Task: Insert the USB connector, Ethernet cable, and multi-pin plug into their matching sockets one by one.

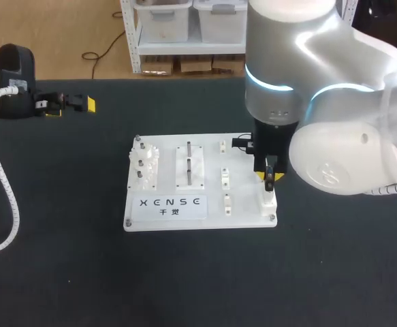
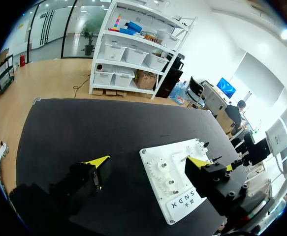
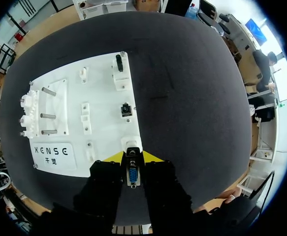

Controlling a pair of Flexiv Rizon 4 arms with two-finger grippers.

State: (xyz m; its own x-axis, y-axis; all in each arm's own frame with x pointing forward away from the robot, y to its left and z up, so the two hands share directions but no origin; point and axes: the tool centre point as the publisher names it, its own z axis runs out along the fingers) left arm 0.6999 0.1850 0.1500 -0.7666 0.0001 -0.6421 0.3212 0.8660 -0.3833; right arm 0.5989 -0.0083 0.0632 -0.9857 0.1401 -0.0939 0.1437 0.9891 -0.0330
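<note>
A white board [image 1: 198,204] with sockets lies mid-table. My right gripper [image 1: 269,177] hangs over the board's near right corner, just above a white socket block [image 1: 269,201]. In the right wrist view my right gripper [image 3: 133,158] is shut on the multi-pin plug [image 3: 132,176], whose blue face shows between the fingers. The matching socket [image 3: 131,144] lies directly ahead of the tips. Two more sockets on that edge, one [image 3: 126,109] and another [image 3: 118,64], each hold a dark part. My left gripper [image 1: 72,107] rests open and empty at the far left, well away from the board [image 2: 182,182].
The board also carries white gears [image 1: 144,162] on its left, metal pegs [image 1: 188,163] in the middle and small white clips [image 1: 225,178]. Black table cloth surrounds it. A white coiled cable [image 1: 7,191] trails along the left side.
</note>
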